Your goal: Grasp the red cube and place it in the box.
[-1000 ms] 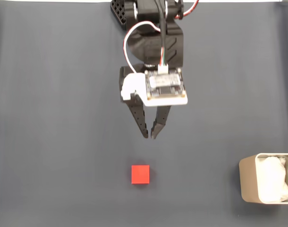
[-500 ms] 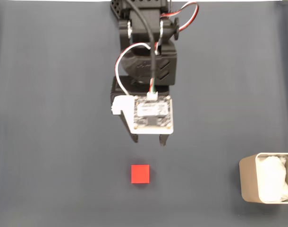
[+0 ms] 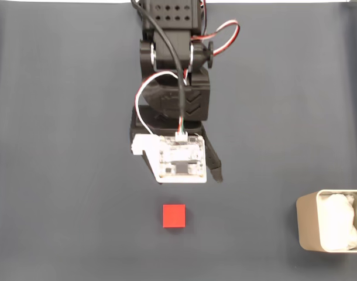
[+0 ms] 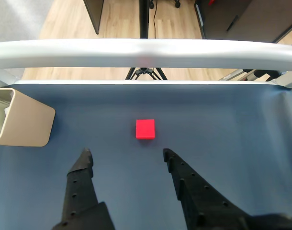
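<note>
The counter (image 3: 61, 146), covered in a dark blue-grey cloth, spreads out on every side of the end effector in the fixed view; in the wrist view its far edge runs under a pale rail (image 4: 146, 50) well beyond the fingertips. The black arm (image 3: 172, 76) reaches down from the top of the fixed view, with a white circuit board (image 3: 179, 161) and looped red and white wires (image 3: 161, 82) riding above the end effector.

The box (image 3: 307, 225), beige with white padding (image 3: 339, 222) inside, sits well off to the right of the end effector in the fixed view, and to the far left, level with the cube, in the wrist view (image 4: 26, 120).

The end effector (image 4: 127, 155) has its two black fingers spread wide apart, holding nothing.

The red cube (image 4: 145, 129) rests on the cloth just ahead of the fingertips, roughly centred on the gap between them and touching neither; in the fixed view it lies just below the board (image 3: 174, 215).
</note>
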You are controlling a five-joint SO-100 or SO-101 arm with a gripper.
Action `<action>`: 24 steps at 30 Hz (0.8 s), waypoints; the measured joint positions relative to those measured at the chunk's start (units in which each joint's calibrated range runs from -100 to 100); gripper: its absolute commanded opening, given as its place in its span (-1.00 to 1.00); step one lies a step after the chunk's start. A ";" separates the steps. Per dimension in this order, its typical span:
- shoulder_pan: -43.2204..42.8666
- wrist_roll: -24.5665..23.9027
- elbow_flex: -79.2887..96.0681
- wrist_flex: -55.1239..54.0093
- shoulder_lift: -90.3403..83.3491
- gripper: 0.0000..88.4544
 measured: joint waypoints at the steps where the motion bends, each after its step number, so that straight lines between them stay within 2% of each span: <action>1: -0.07 0.20 -0.18 0.00 0.52 -0.13; 10: 0.00 0.39 -1.90 -0.88 5.56 -0.04; 24: 0.00 0.68 -5.52 -4.22 13.20 -0.03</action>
